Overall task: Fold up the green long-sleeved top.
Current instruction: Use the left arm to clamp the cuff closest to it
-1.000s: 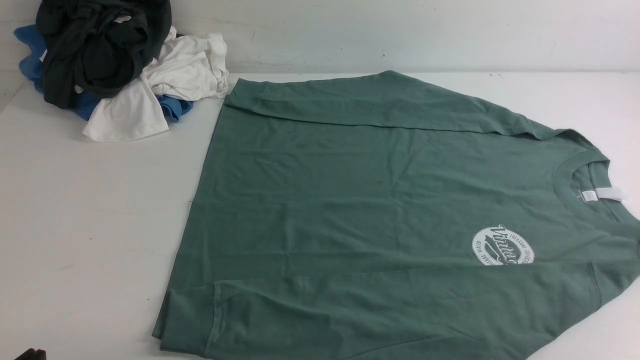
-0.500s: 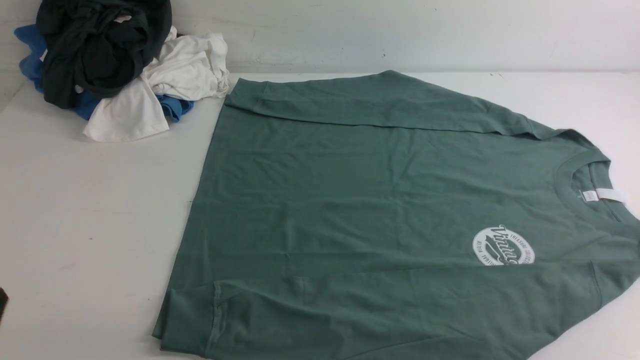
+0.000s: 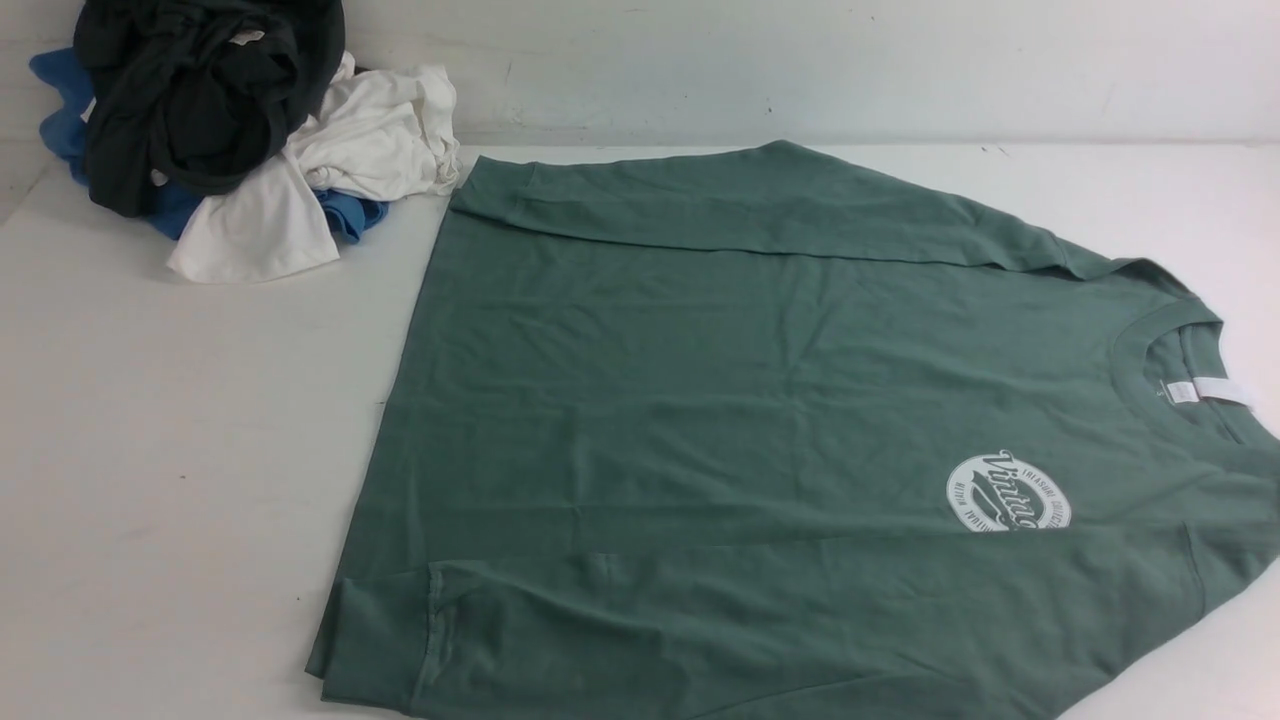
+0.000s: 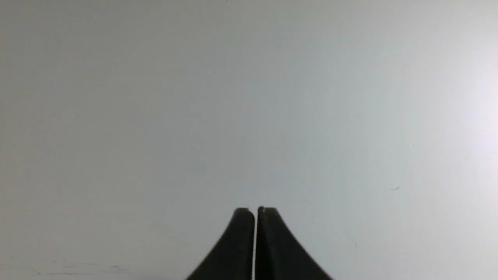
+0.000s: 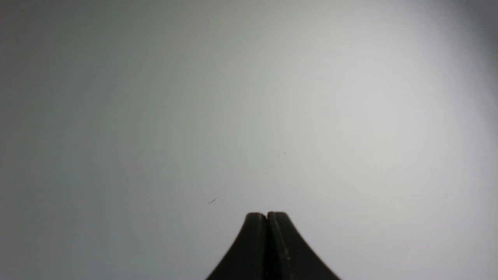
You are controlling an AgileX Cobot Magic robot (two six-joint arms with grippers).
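The green long-sleeved top lies flat on the white table, chest logo up, neck to the right and hem to the left. Both sleeves are folded in over the body, one along the far edge, one along the near edge. Neither arm shows in the front view. In the left wrist view my left gripper is shut with nothing in it, pointed at the bare white wall. My right gripper in the right wrist view is also shut and empty, pointed at the bare wall.
A heap of other clothes sits at the far left corner: a black-charcoal garment on top, a white one and a blue one. The white wall runs behind the table. Bare table lies left of the top.
A dark piece of the left arm at the front view's lower left edge has slid out of view. The top has not moved.
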